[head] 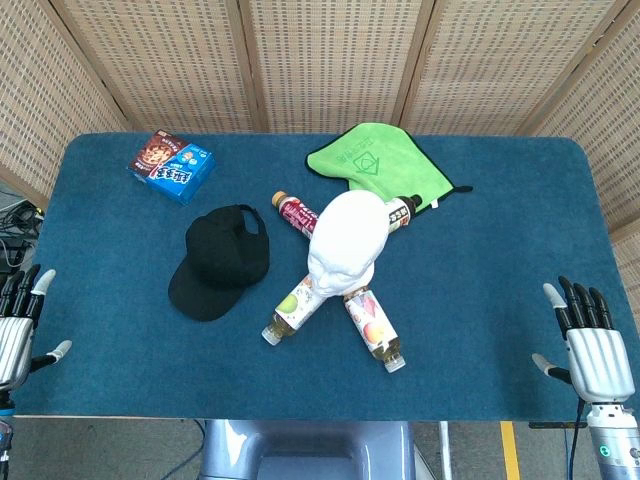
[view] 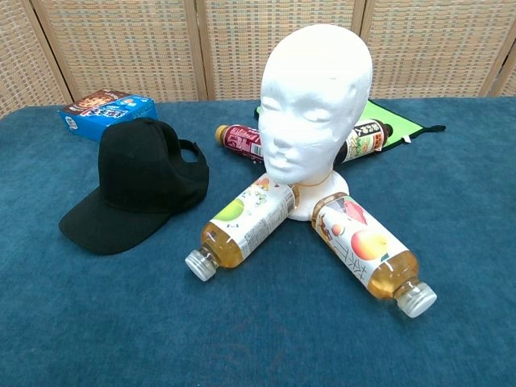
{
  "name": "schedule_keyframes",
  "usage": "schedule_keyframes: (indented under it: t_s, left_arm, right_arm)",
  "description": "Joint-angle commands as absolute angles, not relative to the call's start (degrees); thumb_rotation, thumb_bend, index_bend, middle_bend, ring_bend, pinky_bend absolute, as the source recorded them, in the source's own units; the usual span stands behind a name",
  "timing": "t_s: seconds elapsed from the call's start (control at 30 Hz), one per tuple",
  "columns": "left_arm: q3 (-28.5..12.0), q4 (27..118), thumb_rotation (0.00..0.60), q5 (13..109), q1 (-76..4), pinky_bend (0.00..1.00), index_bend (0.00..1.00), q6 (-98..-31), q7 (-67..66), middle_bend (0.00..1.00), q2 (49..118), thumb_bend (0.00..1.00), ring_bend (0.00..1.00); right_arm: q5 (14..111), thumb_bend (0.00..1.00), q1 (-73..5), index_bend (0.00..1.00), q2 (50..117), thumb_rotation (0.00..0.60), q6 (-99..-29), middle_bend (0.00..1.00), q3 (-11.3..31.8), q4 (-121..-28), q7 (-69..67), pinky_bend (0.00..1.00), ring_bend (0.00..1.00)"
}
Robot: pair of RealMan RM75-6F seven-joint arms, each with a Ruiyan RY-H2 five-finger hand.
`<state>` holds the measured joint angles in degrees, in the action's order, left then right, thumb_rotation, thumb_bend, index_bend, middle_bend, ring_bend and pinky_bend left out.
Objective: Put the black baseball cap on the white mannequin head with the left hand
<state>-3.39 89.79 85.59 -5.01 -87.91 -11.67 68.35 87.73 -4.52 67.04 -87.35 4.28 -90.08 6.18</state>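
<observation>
The black baseball cap (head: 220,262) (view: 135,183) lies on the blue table left of centre, brim toward the near left. Upright at the table's centre stands the white mannequin head (head: 347,242) (view: 314,105), bare and facing the front edge. My left hand (head: 20,325) hovers at the near left edge, well left of the cap, fingers spread and holding nothing. My right hand (head: 590,345) is at the near right edge, fingers also spread and empty. Neither hand shows in the chest view.
Several drink bottles lie around the mannequin's base: a green-label one (head: 292,308) (view: 242,226), a peach-label one (head: 372,328) (view: 367,254), a red one (head: 295,212). A blue snack box (head: 172,166) sits back left, a green cloth (head: 378,165) behind the head.
</observation>
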Motion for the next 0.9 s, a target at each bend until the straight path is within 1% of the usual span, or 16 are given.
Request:
schedule_keyframes:
  t_s: [0.03, 0.87, 0.9]
  left_arm:
    - [-3.39, 89.84, 0.600, 85.58, -5.05, 0.00, 0.00, -87.85, -11.77, 0.00, 68.35, 0.00, 0.00]
    - [-3.24, 89.34, 0.600, 85.53, -5.69, 0.00, 0.00, -86.64, -12.66, 0.00, 69.27, 0.00, 0.00]
    - [-3.30, 89.27, 0.600, 85.60, -5.74, 0.01, 0.00, -86.72, -12.75, 0.00, 69.42, 0.01, 0.01]
  right_arm:
    - [87.71, 0.03, -4.49, 0.05, 67.04, 0.600, -87.44, 0.00, 4.32, -90.10, 6.18, 0.00, 0.00]
    - [87.26, 0.03, -4.40, 0.05, 66.88, 0.600, -87.02, 0.00, 4.19, -90.39, 6.11, 0.00, 0.00]
    - [87.28, 0.03, -4.36, 0.05, 66.83, 0.600, -87.10, 0.00, 4.19, -90.45, 6.04, 0.00, 0.00]
